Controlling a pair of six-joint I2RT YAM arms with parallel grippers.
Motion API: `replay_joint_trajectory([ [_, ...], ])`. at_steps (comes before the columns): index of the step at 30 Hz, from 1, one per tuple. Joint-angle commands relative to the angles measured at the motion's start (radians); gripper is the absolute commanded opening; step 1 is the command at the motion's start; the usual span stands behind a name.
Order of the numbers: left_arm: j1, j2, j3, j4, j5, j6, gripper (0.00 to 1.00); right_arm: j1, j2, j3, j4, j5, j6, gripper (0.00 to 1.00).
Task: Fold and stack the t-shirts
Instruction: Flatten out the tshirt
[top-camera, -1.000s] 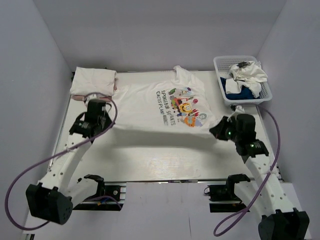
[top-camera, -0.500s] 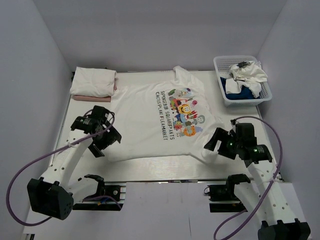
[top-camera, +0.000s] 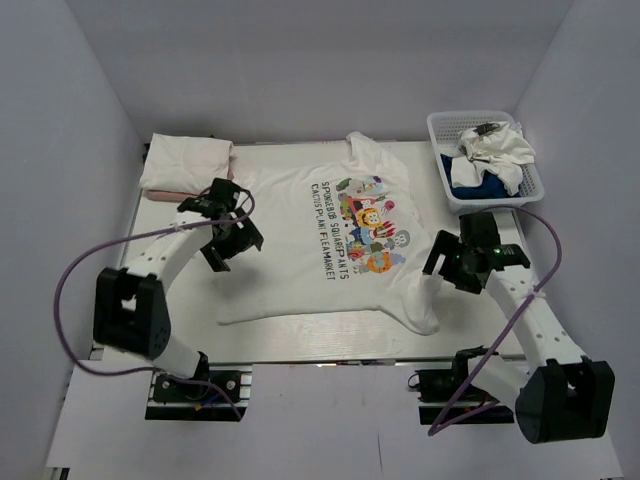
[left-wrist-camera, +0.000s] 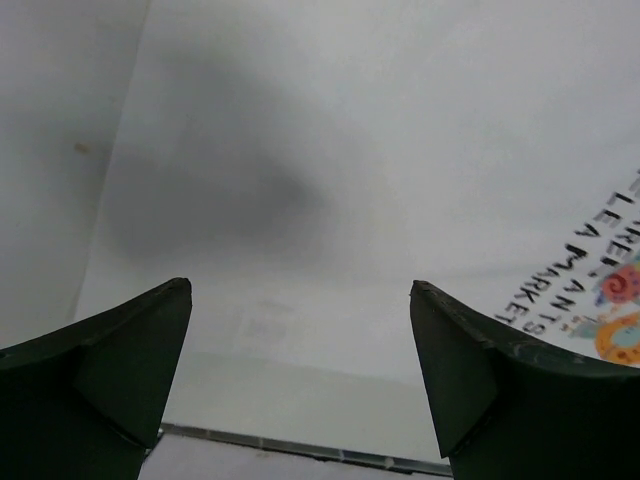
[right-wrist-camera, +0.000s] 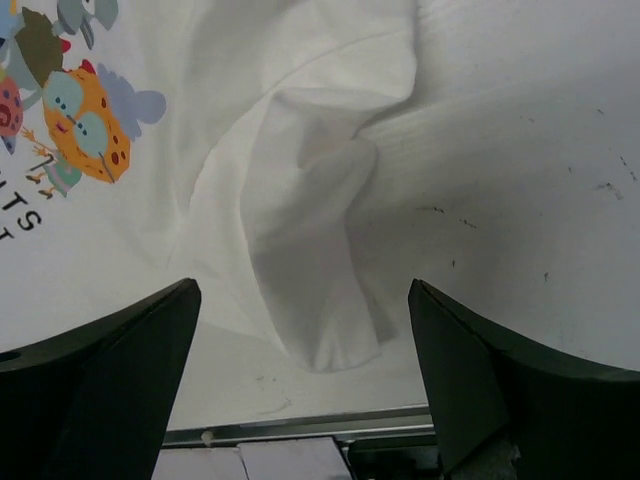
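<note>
A white t-shirt with a colourful cartoon print and dark lettering lies spread flat on the table, collar towards the right. Its right sleeve is bunched in folds near the front edge. Folded t-shirts, white over pale pink, are stacked at the back left. My left gripper hovers open over the shirt's left part, and its wrist view shows plain white cloth below the left gripper. My right gripper stands open above the crumpled sleeve, nothing between the jaws of the right gripper.
A white basket at the back right holds crumpled white and blue clothes. White walls close in the table on three sides. The table's metal front edge runs just below the sleeve.
Both grippers have opened and let go of the shirt. It dropped and now lies flat nearer the front edge. Both arms have since drawn away from that edge.
</note>
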Motion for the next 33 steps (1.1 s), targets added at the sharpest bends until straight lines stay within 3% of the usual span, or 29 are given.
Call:
replay_joint_trajectory([
  [1,0.003,0.119,0.049,0.140,0.042,0.071,1.00,-0.002,0.037,-0.006,0.133,-0.014,-0.019,0.90],
  [4,0.003,0.192,0.063,0.158,0.005,0.083,1.00,-0.005,0.117,-0.028,0.219,0.014,-0.045,0.89],
  [6,0.012,0.246,0.063,0.158,-0.021,0.092,1.00,-0.005,0.175,-0.039,0.239,0.018,-0.054,0.79],
  [7,0.012,0.259,0.063,0.158,-0.037,0.092,1.00,-0.005,0.192,-0.045,0.243,0.026,-0.049,0.52],
  [10,0.012,0.297,0.009,0.200,-0.081,0.102,1.00,-0.004,0.200,-0.046,0.175,0.041,-0.011,0.00],
  [13,0.021,0.346,0.000,0.200,-0.113,0.102,1.00,-0.005,0.154,0.001,0.022,0.064,0.044,0.00],
  [20,0.021,0.365,-0.009,0.200,-0.217,0.102,1.00,0.002,0.124,0.159,-0.340,0.004,0.147,0.00],
  [27,0.052,0.392,0.027,0.178,-0.267,0.092,1.00,-0.005,0.253,0.109,-0.300,0.115,0.202,0.01],
  [28,0.052,0.401,0.028,0.178,-0.267,0.092,1.00,-0.010,0.284,0.104,-0.284,0.109,0.201,0.17],
  [29,0.052,0.410,0.043,0.169,-0.267,0.092,1.00,-0.007,0.316,0.110,-0.265,0.112,0.181,0.49],
  [30,0.061,0.421,0.054,0.169,-0.267,0.092,1.00,-0.007,0.350,0.139,-0.201,0.148,0.170,0.90],
  [33,0.072,0.433,0.054,0.235,-0.244,0.105,1.00,-0.004,0.403,0.246,-0.044,0.091,0.048,0.90],
])
